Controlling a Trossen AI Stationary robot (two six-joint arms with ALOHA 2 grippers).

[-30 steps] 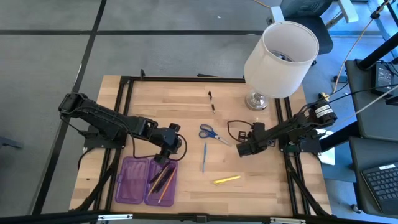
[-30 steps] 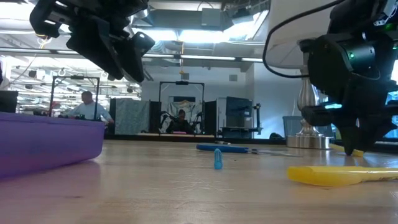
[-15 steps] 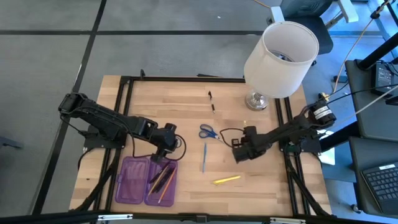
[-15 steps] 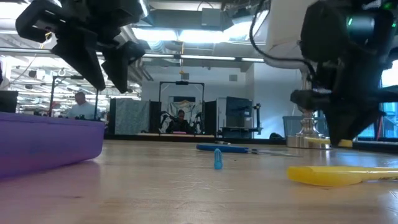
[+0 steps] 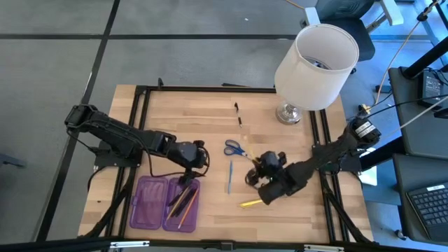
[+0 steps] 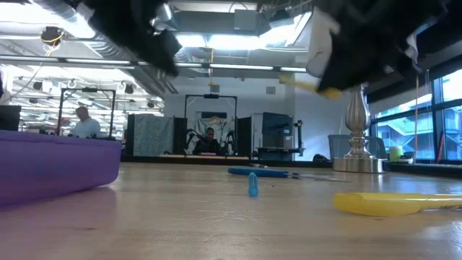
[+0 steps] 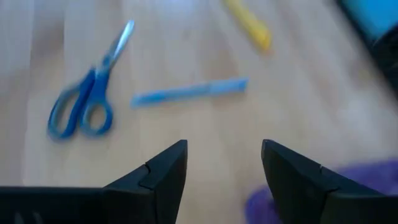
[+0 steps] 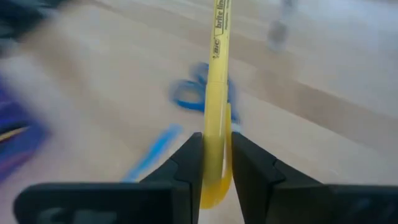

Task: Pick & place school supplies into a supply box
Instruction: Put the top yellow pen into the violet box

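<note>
Two yellow pens show: one lies on the tabletop at lower centre, the other is clamped in the right tool above it. Blue scissors and a blue pen lie mid-frame. Lower left, the purple pencil case holds pencils; the left tool hangs released over its edge

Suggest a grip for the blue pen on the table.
Grip it mid-barrel, from straight above. The blue pen lies flat on bare wood with nothing touching it. It is too thin and low for a side approach, so close the fingers across its long axis. Keep off the far end, which is close to the scissors.
</note>
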